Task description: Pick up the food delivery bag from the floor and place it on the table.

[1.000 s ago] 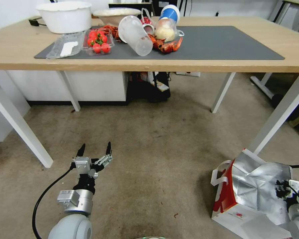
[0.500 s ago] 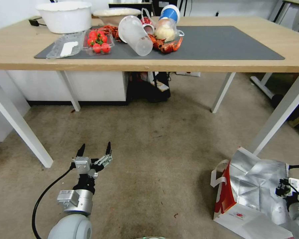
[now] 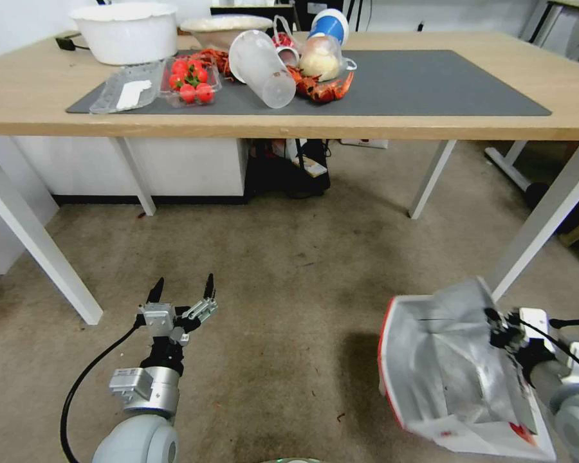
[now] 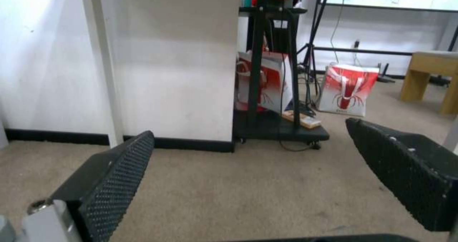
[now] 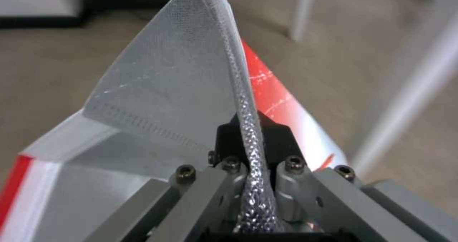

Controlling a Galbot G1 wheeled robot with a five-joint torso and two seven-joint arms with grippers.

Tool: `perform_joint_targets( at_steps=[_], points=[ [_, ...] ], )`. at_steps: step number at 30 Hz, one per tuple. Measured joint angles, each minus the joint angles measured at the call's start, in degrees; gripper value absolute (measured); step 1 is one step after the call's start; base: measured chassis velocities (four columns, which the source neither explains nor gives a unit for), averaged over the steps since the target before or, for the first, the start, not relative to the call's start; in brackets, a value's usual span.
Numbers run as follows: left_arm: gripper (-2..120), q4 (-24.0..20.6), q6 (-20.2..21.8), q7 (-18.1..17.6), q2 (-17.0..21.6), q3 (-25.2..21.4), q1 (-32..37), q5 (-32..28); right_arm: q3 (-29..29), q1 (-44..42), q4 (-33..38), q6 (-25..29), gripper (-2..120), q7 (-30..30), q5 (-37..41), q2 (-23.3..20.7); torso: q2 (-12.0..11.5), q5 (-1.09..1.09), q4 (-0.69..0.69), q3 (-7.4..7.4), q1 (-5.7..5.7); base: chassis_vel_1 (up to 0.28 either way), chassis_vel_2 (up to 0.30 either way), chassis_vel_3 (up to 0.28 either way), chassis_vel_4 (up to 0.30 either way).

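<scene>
A: Where was the food delivery bag (image 3: 444, 379) found at that moment?

B: It was seen low at the robot's right, near a white leg of the table (image 3: 379, 132), tipped so that its open mouth and silver lining were turned up toward the head camera. Whether its base was touching the carpet could not be told.

A: And how was it held?

B: The bag's foil-lined top edge (image 5: 238, 92) was pinched between the closed jaws of the right gripper (image 3: 500, 329); in the wrist view the crimped rim was seen running straight down into the narrow slot between the fingers (image 5: 229, 170). Only a thin strip of paper was caught, at one side of the mouth, so the body hung off to the inside of the grip.

A: What was called for in the lift?

B: A slow, steady rise was judged best, since swinging or tearing at the rim could be expected. The table edge had to be cleared before the bag was carried over the dark mat (image 3: 431, 83).

A: The other arm?

B: The left gripper (image 3: 183, 290) was kept low over the carpet at the robot's left, its jaws spread wide and empty.
</scene>
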Motion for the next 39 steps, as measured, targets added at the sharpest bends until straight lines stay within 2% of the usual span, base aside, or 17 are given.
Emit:
perform_joint_targets(
  at_steps=[1,4,6,7,10,12,13,15,16,19,21,23,25,27,29,36,39],
  points=[
    [100,0.0,0.0,0.0,0.0,0.0,0.0,0.0,0.0,0.0,0.0,0.0,0,0.0,0.0,0.0,0.0,0.0,0.0,0.0,0.0,0.0,0.0,0.0,0.0],
    [100,0.41,0.23,-0.01,0.42,0.28,-0.66,-0.09,-0.07,1.68,3.34,-1.52,0,-1.79,4.68,-4.52,0.0,0.01,-0.01,0.0,0.0,0.0,0.0,0.0,0.0],
    [100,0.47,0.28,-0.01,0.49,0.35,-0.75,-0.11,-0.06,1.97,3.67,-1.7,0,-2.17,5.39,-5.48,0.0,0.01,-0.01,0.01,0.0,0.0,0.0,0.0,0.0],
    [100,0.68,0.67,0.01,0.81,0.68,-1.19,-0.21,0.24,2.43,4.54,-2.08,0,-3.46,7.76,-8.35,0.0,0.01,0.01,0.01,0.0,0.0,0.0,0.0,0.0],
    [100,0.84,1.04,0.09,1.07,0.99,-1.63,-0.31,0.54,2.75,5.06,-2.42,0,-4.77,9.33,-10.7,0.0,0.01,-0.02,0.01,0.0,0.0,0.0,0.0,0.0],
    [100,1.15,1.45,0.24,1.47,1.31,-2.24,-0.49,0.69,3.64,5.24,-2.12,0,-8.05,12.67,-15.79,0.0,0.01,0.0,0.01,0.0,0.0,0.0,0.0,0.0],
    [100,1.15,1.45,0.24,1.47,1.31,-2.24,-0.49,0.69,3.64,5.24,-2.12,0,-8.05,12.67,-15.79,0.0,0.01,0.0,0.01,0.0,0.0,0.0,0.0,0.0],
    [100,1.29,1.99,0.44,1.95,1.47,-2.82,-0.77,0.93,4.35,4.62,-0.99,0,-12.54,15.5,-19.76,0.0,0.0,-0.02,0.01,0.0,0.0,0.0,0.0,0.0],
    [100,1.29,1.99,0.44,1.95,1.47,-2.82,-0.77,0.93,4.35,4.62,-0.99,0,-12.54,15.5,-19.76,0.0,0.0,-0.02,0.01,0.0,0.0,0.0,0.0,0.0],
    [100,1.42,2.19,0.51,2.32,1.44,-3.09,-1.01,0.57,4.94,1.54,3.85,0,-20.13,17.34,-26.05,0.0,0.02,-0.01,0.02,0.0,0.0,0.0,0.0,0.0],
    [100,1.43,2.19,0.51,2.34,1.42,-3.1,-1.02,0.53,4.92,1.34,4.24,0,-20.57,17.42,-26.42,0.0,0.02,0.0,0.02,0.0,0.0,0.0,0.0,0.0],
    [100,1.46,2.19,0.51,2.39,1.23,-3.13,-1.12,-0.24,4.41,-1.78,10.24,0,-27.61,18.02,-31.89,0.0,0.02,-0.01,0.02,0.0,0.0,0.0,0.0,0.0],
    [100,1.45,2.19,0.51,2.39,1.19,-3.14,-1.13,-0.42,4.21,-2.22,11.73,0,-29.07,18.57,-32.81,0.0,0.02,-0.01,0.02,0.0,0.0,0.0,0.0,0.0],
    [100,1.51,2.19,0.51,2.32,1.16,-3.18,-1.15,-0.97,3.84,-3.5,16.03,0,-36.37,21.74,-36.09,0.0,0.01,0.0,0.02,0.0,0.0,0.0,0.0,0.0],
    [100,1.53,2.19,0.51,2.3,1.16,-3.21,-1.15,-1.21,3.83,-3.73,17.05,0,-38.94,23.08,-37.18,0.0,0.02,-0.01,0.02,0.0,0.0,0.0,0.0,0.0],
    [100,1.53,2.19,0.6,2.27,1.1,-3.22,-1.12,-1.31,3.3,-3.63,17.41,0,-45.17,26.62,-39.9,0.0,0.01,-0.01,0.02,0.0,0.0,0.0,0.0,0.0],
    [100,1.36,2.19,0.69,2.34,1.09,-3.1,-1.09,-1.22,3.12,-4.16,16.86,0,-50.13,27.77,-41.41,0.0,0.01,-0.01,0.02,0.0,0.0,0.0,0.0,0.0]
  ],
)
